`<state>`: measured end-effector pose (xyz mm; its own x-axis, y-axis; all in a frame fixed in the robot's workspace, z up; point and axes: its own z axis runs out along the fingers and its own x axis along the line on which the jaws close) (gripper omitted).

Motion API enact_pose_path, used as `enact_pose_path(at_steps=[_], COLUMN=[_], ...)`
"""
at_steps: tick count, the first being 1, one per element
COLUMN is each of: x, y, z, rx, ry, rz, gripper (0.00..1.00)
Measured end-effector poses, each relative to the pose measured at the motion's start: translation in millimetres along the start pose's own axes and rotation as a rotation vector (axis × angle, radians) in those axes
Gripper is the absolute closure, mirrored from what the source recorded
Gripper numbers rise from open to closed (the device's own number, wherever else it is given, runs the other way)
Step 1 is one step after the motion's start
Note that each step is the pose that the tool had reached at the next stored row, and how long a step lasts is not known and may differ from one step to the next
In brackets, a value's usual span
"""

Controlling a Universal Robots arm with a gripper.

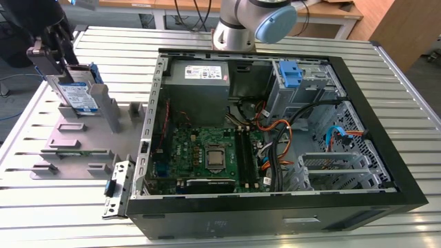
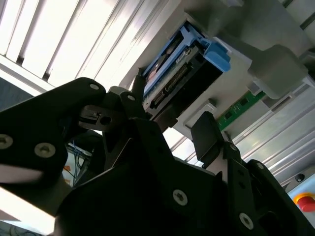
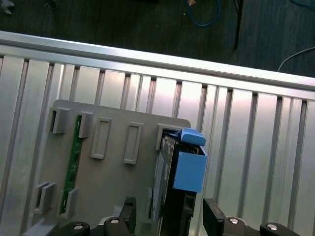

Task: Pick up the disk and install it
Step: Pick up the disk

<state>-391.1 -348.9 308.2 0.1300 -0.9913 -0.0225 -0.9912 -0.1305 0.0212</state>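
**Arm** (image 1: 238, 28): a rounded silver-grey joint housing at the top centre of the exterior view, closed by a pale blue circular end cap (image 1: 277, 23). **Gripper** (image 1: 57, 49): a matt black, angular body at the upper left of the same view. In the second wrist view the gripper (image 2: 172, 105) appears as overlapping black plates and link bars, fastened with round silver screws (image 2: 179, 197). Its fingers (image 2: 204, 133) are black, with flat rectangular tips. In the first wrist view the two fingers (image 3: 212, 216) appear as dark blocks, each with a silver screw at its base.
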Motion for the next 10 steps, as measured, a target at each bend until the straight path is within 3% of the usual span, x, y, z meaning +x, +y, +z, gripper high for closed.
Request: enact_pose_path(at_steps=[4,10], x=[-0.2,-0.6], y=[0.4,0.6], z=[1.6,3.4], rx=[0.0046,0.0068], ry=[0.0,-0.0025], rz=[0.002,0.052], gripper=[0.36,0.36])
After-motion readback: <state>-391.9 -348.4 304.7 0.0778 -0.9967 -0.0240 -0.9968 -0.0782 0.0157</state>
